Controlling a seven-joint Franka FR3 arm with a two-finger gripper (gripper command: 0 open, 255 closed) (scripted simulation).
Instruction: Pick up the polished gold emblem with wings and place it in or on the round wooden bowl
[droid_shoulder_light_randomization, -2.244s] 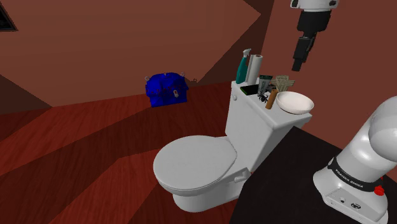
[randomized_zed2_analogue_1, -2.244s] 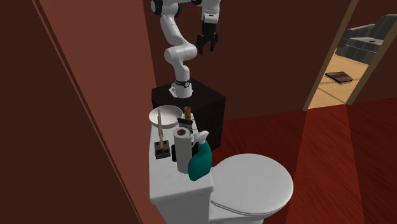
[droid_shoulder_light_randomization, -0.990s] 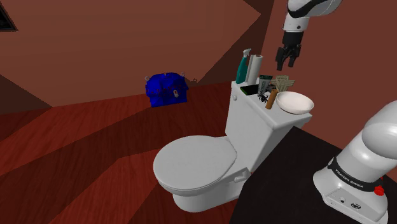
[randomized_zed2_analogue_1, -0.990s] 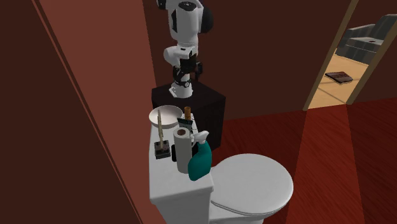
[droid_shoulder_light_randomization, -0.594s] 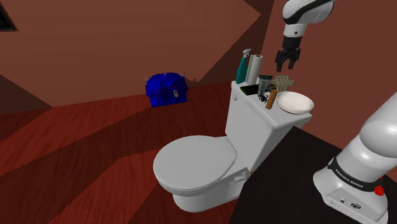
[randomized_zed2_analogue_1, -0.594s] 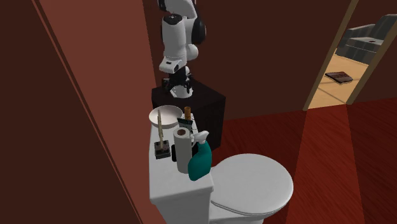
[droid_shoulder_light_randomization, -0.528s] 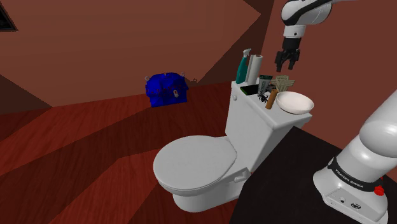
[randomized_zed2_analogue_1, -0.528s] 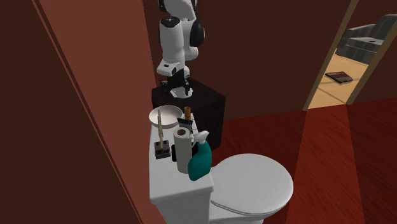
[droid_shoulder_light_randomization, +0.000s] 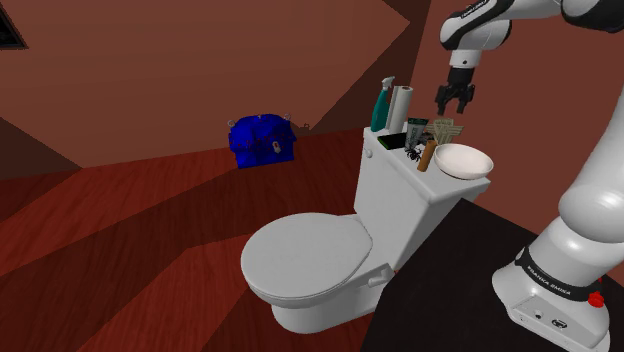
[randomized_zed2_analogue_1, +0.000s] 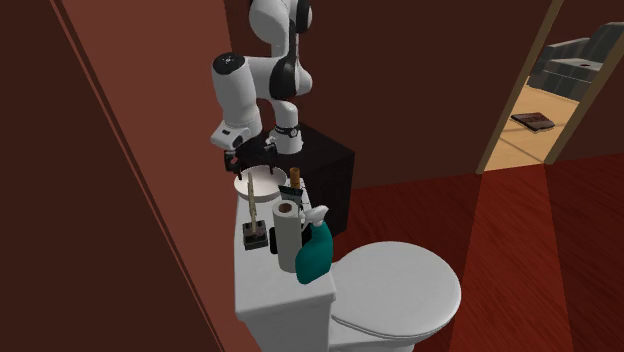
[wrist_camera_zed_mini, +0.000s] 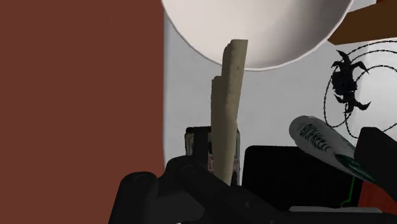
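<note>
**Op:** My hand (droid_shoulder_light_randomization: 450, 105) has come down from up high. It now hovers over the toilet tank (droid_shoulder_light_randomization: 400, 190) with the fingers spread wide and nothing in them.

**Spotter:** And the emblem?

**Op:** The emblem (droid_shoulder_light_randomization: 444, 129) hasn't budged. It stands upright on its dark base, dull tan rather than gold, just behind the white bowl (droid_shoulder_light_randomization: 463, 161). The wrist view has it edge-on, straight ahead of me. I'd say I'm lined up to descend, but it's thin, so I'll have to close squarely across it.

Home bathroom: white toilet (droid_shoulder_light_randomization: 310, 258), spray bottle (droid_shoulder_light_randomization: 381, 110) and paper roll (droid_shoulder_light_randomization: 402, 104) on its tank (droid_shoulder_light_randomization: 400, 185) at 1 o'clock; perhaps a sofa (randomized_zed2_analogue_1: 585, 55) beyond the doorway (randomized_zed2_analogue_1: 555, 95) at 2 o'clock.
</note>
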